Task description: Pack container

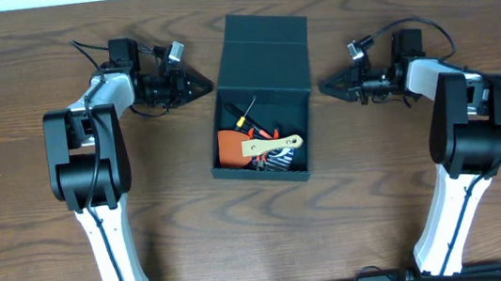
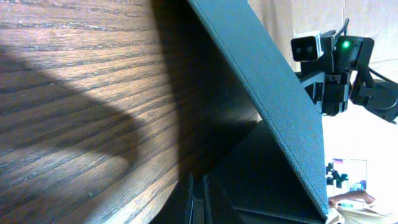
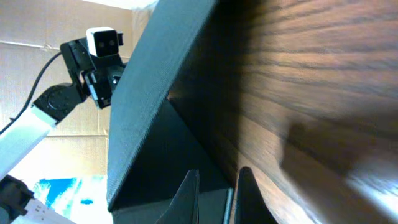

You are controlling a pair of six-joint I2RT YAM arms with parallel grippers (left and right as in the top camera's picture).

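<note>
Container (image 1: 262,78) at table (image 1: 16,73) centre, lid open toward the far side, tools (image 1: 260,144) inside. Left gripper (image 1: 204,85) and right gripper (image 1: 327,84) flank it, fingers nearly pressed together, holding nothing.

Robot lab: wooden table (image 1: 14,54), cardboard backdrop (image 3: 37,25).

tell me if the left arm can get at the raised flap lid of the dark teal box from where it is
Probably yes. The left gripper sits beside the matte dark teal-green rectangular box, pointing at its upright hinged flap lid, with only bare wooden table between them.
</note>
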